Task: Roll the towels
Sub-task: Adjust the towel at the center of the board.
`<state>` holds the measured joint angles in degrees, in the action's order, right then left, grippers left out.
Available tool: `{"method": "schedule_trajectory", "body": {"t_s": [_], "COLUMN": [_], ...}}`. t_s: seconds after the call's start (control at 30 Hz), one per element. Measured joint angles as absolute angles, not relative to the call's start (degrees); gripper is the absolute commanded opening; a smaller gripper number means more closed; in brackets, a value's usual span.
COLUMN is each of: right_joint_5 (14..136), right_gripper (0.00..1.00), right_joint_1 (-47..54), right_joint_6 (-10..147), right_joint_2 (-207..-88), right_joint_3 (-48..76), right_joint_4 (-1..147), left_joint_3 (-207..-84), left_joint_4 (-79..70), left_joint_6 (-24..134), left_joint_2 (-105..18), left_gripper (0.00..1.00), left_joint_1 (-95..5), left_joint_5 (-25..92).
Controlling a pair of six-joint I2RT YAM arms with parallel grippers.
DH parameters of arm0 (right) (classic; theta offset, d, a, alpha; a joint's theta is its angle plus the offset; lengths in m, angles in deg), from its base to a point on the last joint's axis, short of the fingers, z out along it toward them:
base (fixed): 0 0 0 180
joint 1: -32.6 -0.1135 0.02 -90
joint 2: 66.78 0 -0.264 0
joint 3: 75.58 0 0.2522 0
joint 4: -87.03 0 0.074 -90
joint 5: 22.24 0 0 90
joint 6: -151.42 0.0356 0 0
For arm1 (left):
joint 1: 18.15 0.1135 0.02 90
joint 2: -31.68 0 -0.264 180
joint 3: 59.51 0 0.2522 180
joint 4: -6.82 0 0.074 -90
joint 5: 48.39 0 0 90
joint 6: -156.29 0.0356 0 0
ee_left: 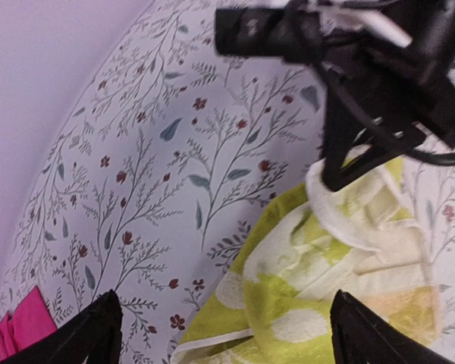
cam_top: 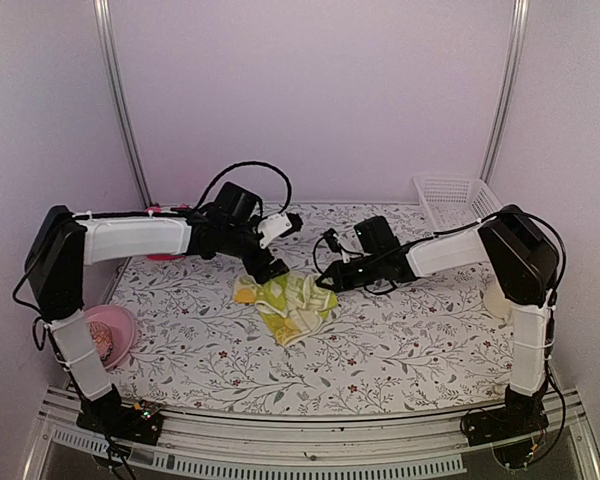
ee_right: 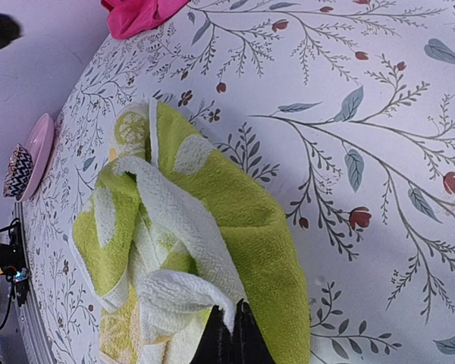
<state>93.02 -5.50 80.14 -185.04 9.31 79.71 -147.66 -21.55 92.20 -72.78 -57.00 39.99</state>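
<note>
Yellow-green towel [cam_top: 290, 305] crumpled mid-table. Right gripper [ee_right: 231, 337] closed, pinching a fold, probably to anchor it. Left gripper [ee_left: 227, 341] spread wide above, empty.

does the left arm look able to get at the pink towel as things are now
Probably yes: the left gripper is open and empty above the yellow-green towel, and only bare tablecloth lies between it and the pink towel.
</note>
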Motion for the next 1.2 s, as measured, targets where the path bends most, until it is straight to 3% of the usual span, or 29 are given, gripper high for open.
{"method": "schedule_trajectory", "body": {"t_s": [0.17,0.27,0.43,0.63,1.2], "right_joint_5": [92.1,91.6,91.4,91.1,90.7], "right_gripper": [0.02,0.02,0.02,0.02,0.02], "right_joint_1": [-4.5,-3.6,-2.8,-2.6,-2.6], "right_joint_6": [81.5,82.5,84.1,85.1,86.1], "right_joint_2": [-185.0,-185.0,-185.0,-185.1,-185.4], "right_joint_3": [8.7,8.6,8.6,7.3,7.0], "right_joint_4": [80.1,80.1,80.2,81.0,81.0], "left_joint_3": [-147.5,-147.4,-146.0,-146.1,-147.2], "left_joint_4": [-22.4,-23.7,-23.3,-22.3,-21.3], "left_joint_6": [92.6,93.3,92.9,90.2,87.6], "left_joint_2": [-68.4,-69.4,-71.8,-77.2,-81.3], "left_gripper": [0.82,0.83,0.8,0.64,0.56], "left_joint_1": [-57.5,-59.0,-62.8,-64.0,-64.8], "left_joint_5": [23.6,20.1,24.2,29.1,29.3]}}
